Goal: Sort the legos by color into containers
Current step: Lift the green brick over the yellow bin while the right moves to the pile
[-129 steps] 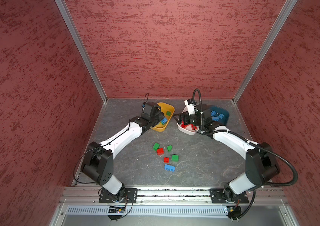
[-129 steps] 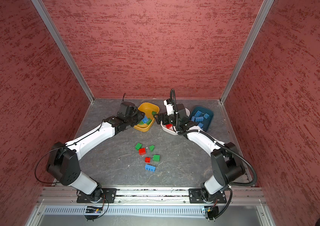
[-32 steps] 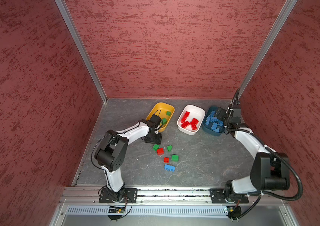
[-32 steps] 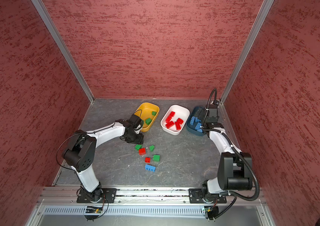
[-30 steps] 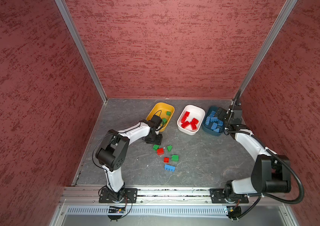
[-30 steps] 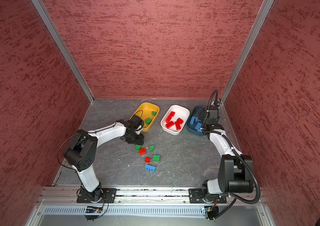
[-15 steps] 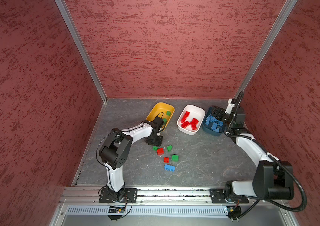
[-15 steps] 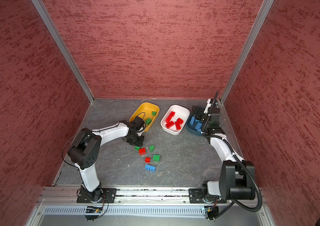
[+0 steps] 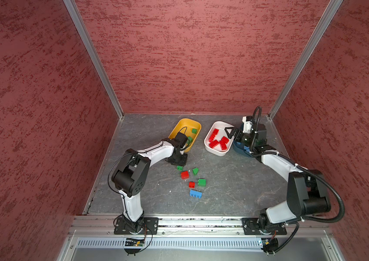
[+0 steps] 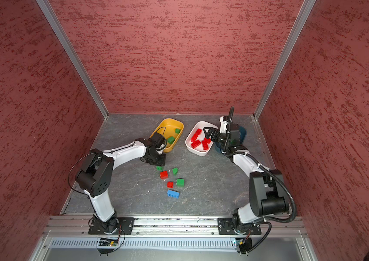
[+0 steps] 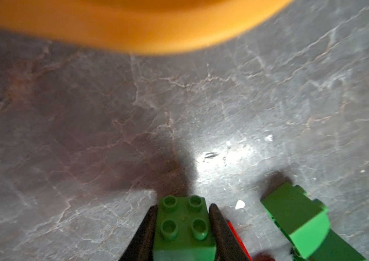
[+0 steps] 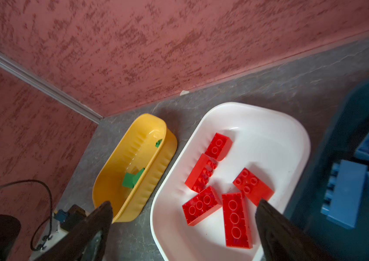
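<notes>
The left pincer [image 11: 183,205] sat low over the grey bench [image 9: 235,180]. Its two dark jaws pressed against opposite sides of a square green brick [image 11: 184,226] with its studs facing up, so the brick looked clamped. Whether it rested on the bench or hung just above it could not be told. Straight ahead of the pincer, across a short bare strip of bench, rose the near end wall of the yellow tub [image 9: 184,119], which already held a few green pieces. The tub's long axis ran away from the pincer toward the back wall, leaning a little to the right. The way in looked like a lift over that near wall and then a short reach along the tub's length. The left arm was much the nearer one to this tub. Just beside the held brick, on the side away from the tub, lay a sloped green brick [image 11: 296,221] and a red brick [image 9: 184,174], both apart from the jaws. The right pincer [image 9: 230,133] hung with its jaws wide apart and empty above the white tub [image 12: 242,106], near the edge that meets the blue tub [image 12: 328,140], well apart from the green brick.
</notes>
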### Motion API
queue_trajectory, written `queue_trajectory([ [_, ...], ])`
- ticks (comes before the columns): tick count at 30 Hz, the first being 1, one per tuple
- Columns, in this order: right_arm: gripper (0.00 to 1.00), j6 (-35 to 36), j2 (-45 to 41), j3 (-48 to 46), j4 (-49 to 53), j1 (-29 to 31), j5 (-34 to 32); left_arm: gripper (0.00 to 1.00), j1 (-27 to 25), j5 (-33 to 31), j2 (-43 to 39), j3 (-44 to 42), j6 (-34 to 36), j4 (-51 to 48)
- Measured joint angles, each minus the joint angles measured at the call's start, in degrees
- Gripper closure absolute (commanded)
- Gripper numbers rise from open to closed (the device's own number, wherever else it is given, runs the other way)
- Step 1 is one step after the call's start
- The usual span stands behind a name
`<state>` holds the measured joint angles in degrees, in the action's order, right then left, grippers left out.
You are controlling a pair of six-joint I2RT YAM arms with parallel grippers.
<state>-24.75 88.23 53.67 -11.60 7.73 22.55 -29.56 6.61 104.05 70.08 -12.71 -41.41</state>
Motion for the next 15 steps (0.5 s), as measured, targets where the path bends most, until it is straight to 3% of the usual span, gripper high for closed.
queue_trajectory([
  [9, 0.01, 2.54, 5.66, 5.79, 3.04, 10.78, 0.39, 0.78, 4.20, 7.41, -4.76, 1.22, -1.84, 9.31],
  [15, 0.01, 2.49, 8.15, 6.08, 3.98, 15.08, 0.85, 0.77, 5.84, 2.84, -2.36, 10.34, -3.26, 13.09],
])
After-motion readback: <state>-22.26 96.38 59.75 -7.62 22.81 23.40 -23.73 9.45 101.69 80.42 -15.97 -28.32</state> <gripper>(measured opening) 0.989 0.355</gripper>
